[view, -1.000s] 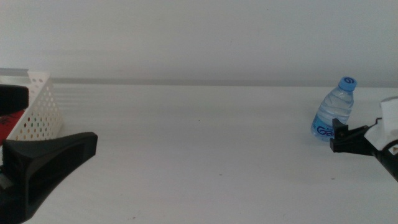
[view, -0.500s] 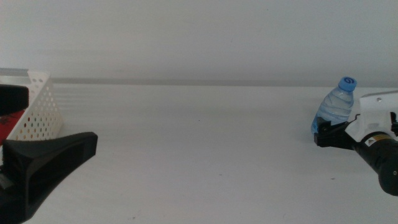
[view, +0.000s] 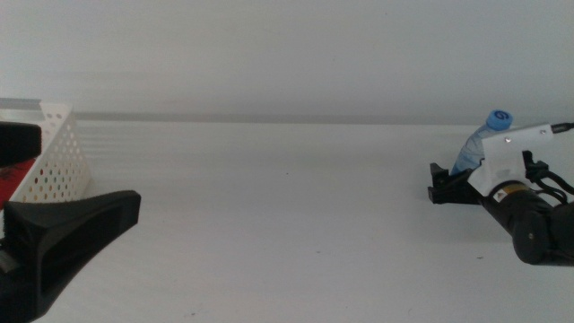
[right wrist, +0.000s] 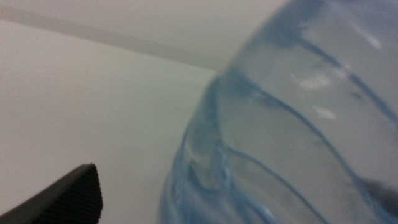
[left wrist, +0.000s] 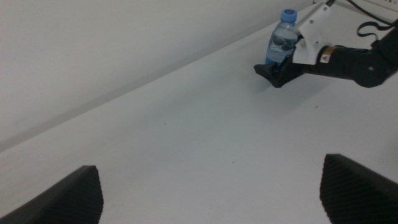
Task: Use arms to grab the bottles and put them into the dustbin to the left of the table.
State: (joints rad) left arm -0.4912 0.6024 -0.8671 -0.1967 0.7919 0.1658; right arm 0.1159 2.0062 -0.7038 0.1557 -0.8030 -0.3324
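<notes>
Right hand at the water bottle on the desk's far right; left hand waiting with its jaws spread wide.

The white desk [view: 287, 206] is a flat, matte sheet with a few tiny dark specks, and a broad bare stretch runs from the perforated white dustbin [view: 61, 157] at the left edge to the clear ribbed water bottle [left wrist: 281, 38] with its blue cap, near the right edge. A pale plain wall closes the back. The right hand [left wrist: 274, 73] has its dark jaws on the desk around the bottle's base, the bottle filling its wrist view; whether they press it I cannot tell. The left hand [left wrist: 211, 194], high at the near left, holds nothing.
</notes>
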